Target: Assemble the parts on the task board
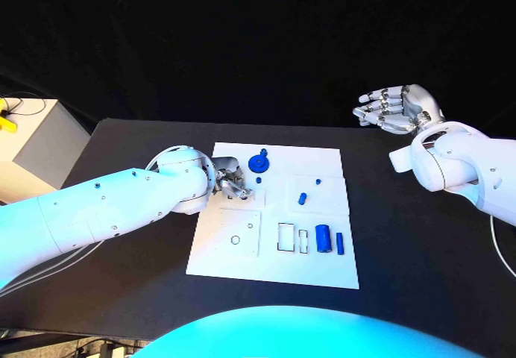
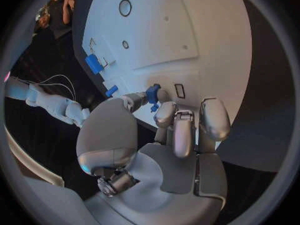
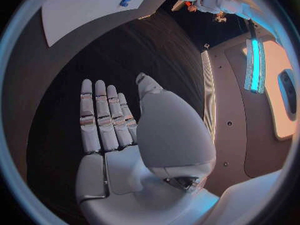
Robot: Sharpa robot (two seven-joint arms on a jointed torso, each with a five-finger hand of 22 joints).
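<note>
Black table under the arms, with a pale box off its far left corner. On the table's middle lies the white board, a long plate with raised square panels and small cut-outs.

Next in size, the left arm reaches in over the board's left edge. Its left hand is down on the board, fingers curled in; the wrist view shows nothing pinched between thumb and fingertips, just above a panel beside a small rectangular slot.

Well off the board, the right hand hangs above the table's far right side, fingers straight and side by side, thumb apart, holding nothing.

Smaller things on the board: a round blue part near its far edge, just beyond the left hand; a blue cylinder and a thin blue bar side by side near the right of the near edge; a short blue peg in the middle; a tiny blue stud just beyond the peg.
</note>
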